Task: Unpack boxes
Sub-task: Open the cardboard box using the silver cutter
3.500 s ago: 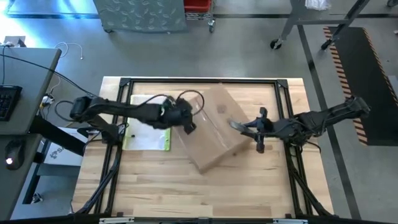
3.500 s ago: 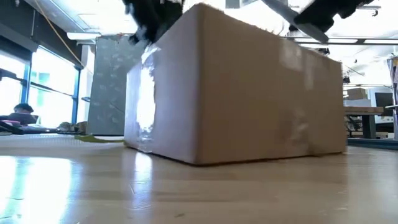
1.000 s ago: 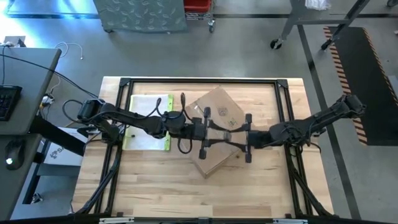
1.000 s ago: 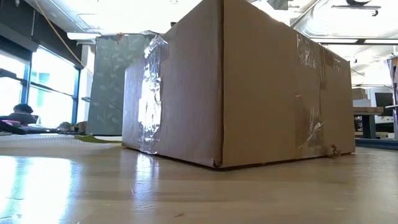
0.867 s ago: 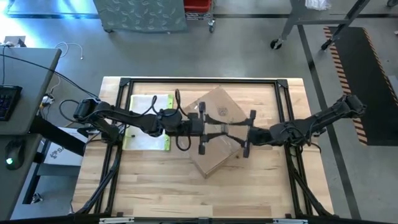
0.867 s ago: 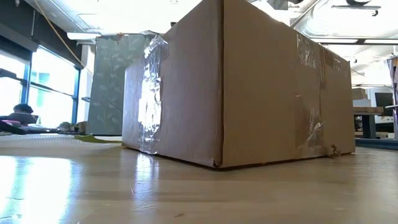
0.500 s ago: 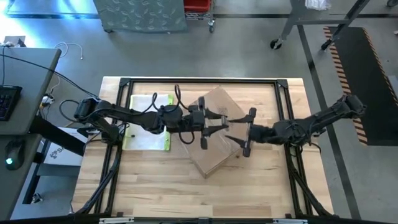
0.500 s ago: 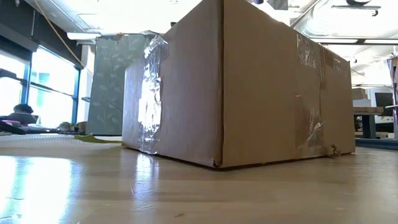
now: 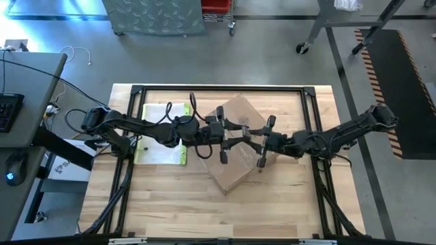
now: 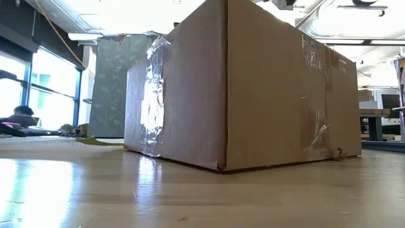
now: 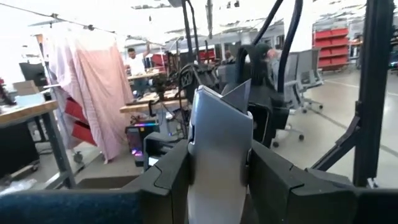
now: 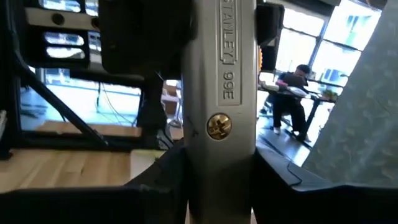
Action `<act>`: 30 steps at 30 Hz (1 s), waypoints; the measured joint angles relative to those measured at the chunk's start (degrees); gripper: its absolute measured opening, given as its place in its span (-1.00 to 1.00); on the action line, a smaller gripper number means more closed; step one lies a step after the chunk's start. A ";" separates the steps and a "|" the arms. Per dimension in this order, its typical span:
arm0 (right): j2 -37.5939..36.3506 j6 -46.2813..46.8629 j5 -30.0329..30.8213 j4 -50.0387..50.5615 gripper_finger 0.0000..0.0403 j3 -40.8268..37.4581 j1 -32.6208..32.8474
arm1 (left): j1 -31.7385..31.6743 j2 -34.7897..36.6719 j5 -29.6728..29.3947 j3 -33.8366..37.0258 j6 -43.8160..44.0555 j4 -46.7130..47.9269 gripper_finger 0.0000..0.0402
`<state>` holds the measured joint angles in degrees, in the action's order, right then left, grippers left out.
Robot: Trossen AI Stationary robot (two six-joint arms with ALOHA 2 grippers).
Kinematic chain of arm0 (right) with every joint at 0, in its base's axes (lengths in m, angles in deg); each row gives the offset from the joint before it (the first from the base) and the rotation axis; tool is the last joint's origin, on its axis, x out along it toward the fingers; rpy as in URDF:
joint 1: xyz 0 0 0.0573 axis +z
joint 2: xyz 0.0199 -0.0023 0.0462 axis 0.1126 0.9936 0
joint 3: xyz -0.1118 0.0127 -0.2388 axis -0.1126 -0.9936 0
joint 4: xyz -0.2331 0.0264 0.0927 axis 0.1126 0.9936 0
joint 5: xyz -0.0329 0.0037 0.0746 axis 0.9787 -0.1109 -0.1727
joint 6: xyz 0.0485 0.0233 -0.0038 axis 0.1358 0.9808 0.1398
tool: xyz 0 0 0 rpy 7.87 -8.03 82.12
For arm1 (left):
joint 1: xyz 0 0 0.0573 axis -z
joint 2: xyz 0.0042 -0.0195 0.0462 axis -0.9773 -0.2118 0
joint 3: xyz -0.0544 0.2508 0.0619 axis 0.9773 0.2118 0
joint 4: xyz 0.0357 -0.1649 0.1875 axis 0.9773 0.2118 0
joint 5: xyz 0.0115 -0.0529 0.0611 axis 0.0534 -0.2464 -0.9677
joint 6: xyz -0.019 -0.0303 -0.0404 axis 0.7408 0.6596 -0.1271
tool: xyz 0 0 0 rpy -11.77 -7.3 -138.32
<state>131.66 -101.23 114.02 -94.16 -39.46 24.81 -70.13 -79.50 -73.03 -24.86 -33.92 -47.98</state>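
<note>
Counter point(image 9: 170, 197) of pale wood fills the overhead view, framed by black rails. Near its middle sits a large brown cardboard box point(image 9: 235, 146), turned at an angle to the counter's edges; from counter height the box point(image 10: 253, 88) shows a closed side and strips of clear shiny tape down its corners and side. Beside the box, toward the left arm's side, a flat clear sleeve point(image 9: 162, 134) with a yellow-green edge lies on the wood. Both dark arms reach in from opposite sides and meet above the top of the box. Between them is a silver utility knife: the left claw point(image 9: 225, 141) is clamped on one end of it, where the knife point(image 11: 219, 152) shows gripped between the fingers, and the right claw point(image 9: 263, 143) is closed on the other end, on the knife's metal handle point(image 12: 221, 118) with its brass screw.
</note>
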 joint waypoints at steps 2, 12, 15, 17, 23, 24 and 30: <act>-0.90 -0.17 2.12 1.94 -0.48 -0.02 0.55 | 0.01 0.00 -0.18 0.00 -0.30 1.18 -0.46; -16.25 17.44 12.07 27.58 -0.48 0.01 4.02 | -3.00 1.91 -5.33 0.00 5.97 18.72 0.27; -20.91 20.95 11.55 33.50 -0.48 -0.04 4.57 | -6.39 1.65 -2.00 0.00 8.96 24.79 0.28; -23.03 23.34 11.28 36.49 -0.48 0.00 4.68 | -9.21 0.75 4.37 0.00 10.61 26.27 0.24; -23.23 25.06 10.49 39.59 -0.48 -0.02 4.53 | -17.68 -4.04 17.94 -0.65 15.60 25.88 -0.04; -22.67 25.08 10.82 39.49 -0.48 -0.02 4.50 | -18.45 -4.76 17.94 -0.97 15.80 26.42 -0.09; -19.09 25.24 11.09 39.53 -0.48 -0.02 4.52 | -21.52 -7.51 17.75 -3.69 15.26 32.00 -0.45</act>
<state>112.57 -75.99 125.12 -54.62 -39.48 29.34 -91.65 -87.01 -55.28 -28.55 -18.67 -15.99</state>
